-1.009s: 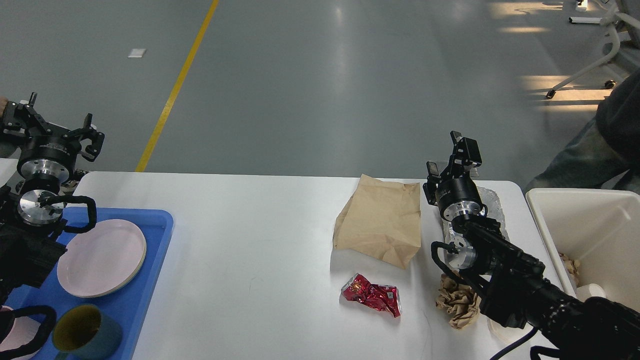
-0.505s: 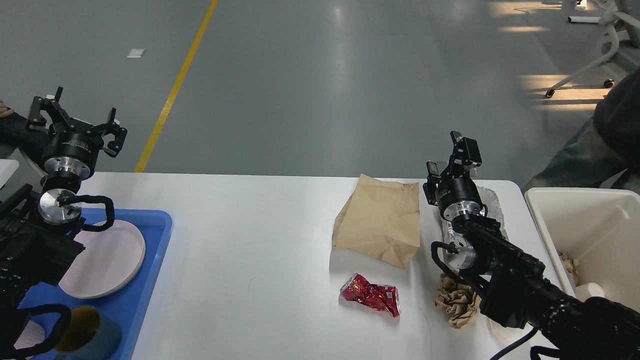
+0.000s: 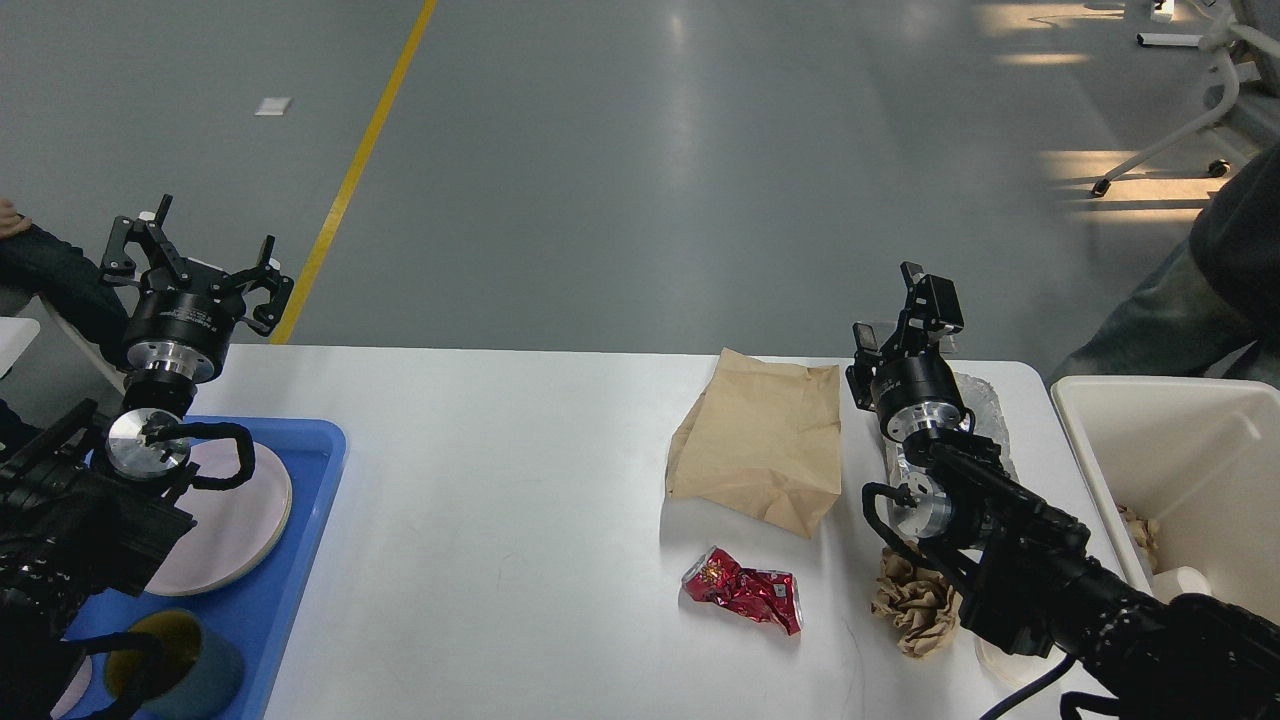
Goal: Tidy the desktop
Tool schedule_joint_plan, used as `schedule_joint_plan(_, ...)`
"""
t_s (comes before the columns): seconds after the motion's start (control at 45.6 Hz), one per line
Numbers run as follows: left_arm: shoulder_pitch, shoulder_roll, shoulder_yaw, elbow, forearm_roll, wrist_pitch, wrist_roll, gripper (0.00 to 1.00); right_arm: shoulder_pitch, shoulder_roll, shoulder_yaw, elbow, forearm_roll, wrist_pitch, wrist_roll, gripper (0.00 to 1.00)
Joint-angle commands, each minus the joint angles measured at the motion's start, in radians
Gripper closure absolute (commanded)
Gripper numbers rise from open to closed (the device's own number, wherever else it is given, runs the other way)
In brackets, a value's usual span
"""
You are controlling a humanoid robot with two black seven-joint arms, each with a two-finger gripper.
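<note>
Your white surface (image 3: 520,480) fills the lower middle. At nine o'clock your left gripper (image 3: 197,262) hangs spread wide, grasping nothing. At three o'clock your right gripper (image 3: 915,315) sits beside the brown paper bag (image 3: 760,445); you cannot tell its state.

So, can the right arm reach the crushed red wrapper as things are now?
Probably yes. The red wrapper lies in the open on the desktop, just left of the right arm, with nothing on top. The right gripper is raised above the far edge, so it must pull back first.
</note>
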Motion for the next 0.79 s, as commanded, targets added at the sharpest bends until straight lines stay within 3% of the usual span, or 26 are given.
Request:
schedule_joint_plan(0.0,0.016,-0.013,0.001,0.000,0.000,-0.029,0.007,0.03,0.000,0.000,0.000,0.000,0.000,0.000,0.000,0.00)
schedule_joint_plan(0.263,0.083,-0.094,0.006,0.001,0.001,-0.019,0.006,0.03,0.000,0.000,0.000,0.000,0.000,0.000,0.000,0.00)
schedule_joint_plan(0.768,0.114,-0.112,0.006,0.001,0.003,-0.045,-0.007,0.03,0.000,0.000,0.000,0.000,0.000,0.000,0.000,0.00)
